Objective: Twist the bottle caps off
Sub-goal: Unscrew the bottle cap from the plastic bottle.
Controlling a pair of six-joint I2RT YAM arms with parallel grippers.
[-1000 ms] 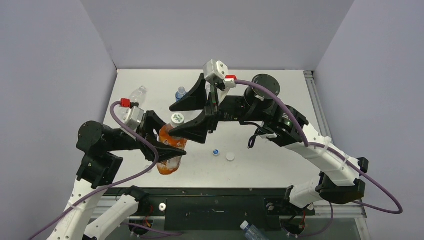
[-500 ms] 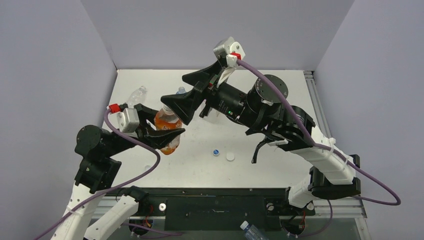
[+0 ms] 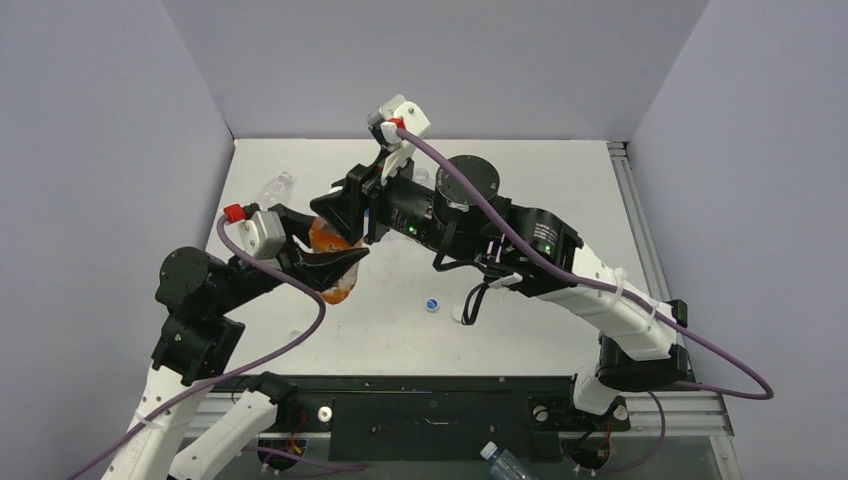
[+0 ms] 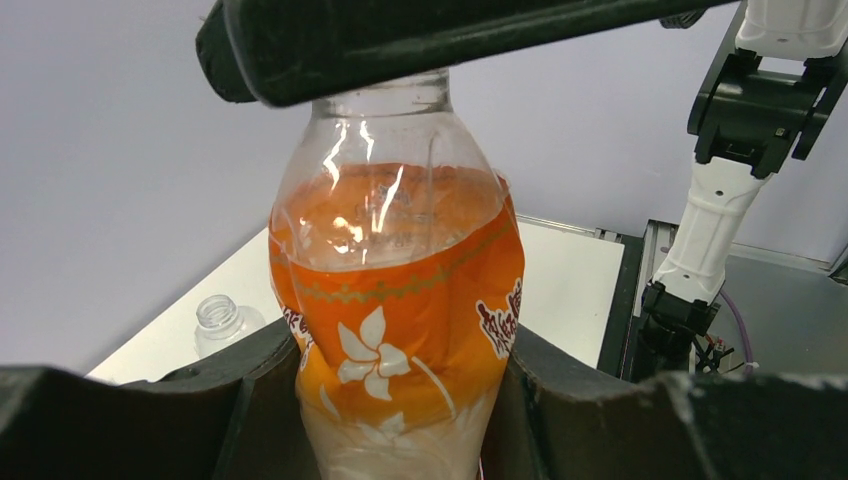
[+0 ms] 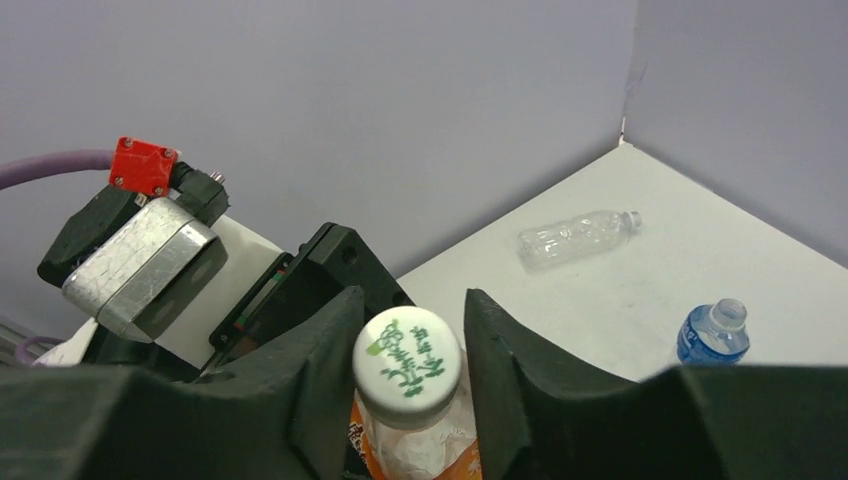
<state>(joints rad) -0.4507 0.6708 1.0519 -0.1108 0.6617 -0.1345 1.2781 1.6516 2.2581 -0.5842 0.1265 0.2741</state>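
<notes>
CHANGE: right fingers (image 5: 300, 400), spread wide a moment ago, now close in beside green-printed cap (image 5: 407, 368); grip unconfirmed | left fingers (image 4: 200, 400) clamped on orange bottle (image 4: 400, 330), raised off desk (image 3: 560, 200) | CAP: on bottle's neck | MEANING: likely regrasp for another turn

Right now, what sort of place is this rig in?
Probably a robot lab test cell: lavender walls box in a white table, an aluminium rail edges it, and a clear bottle lies loose on it.
</notes>
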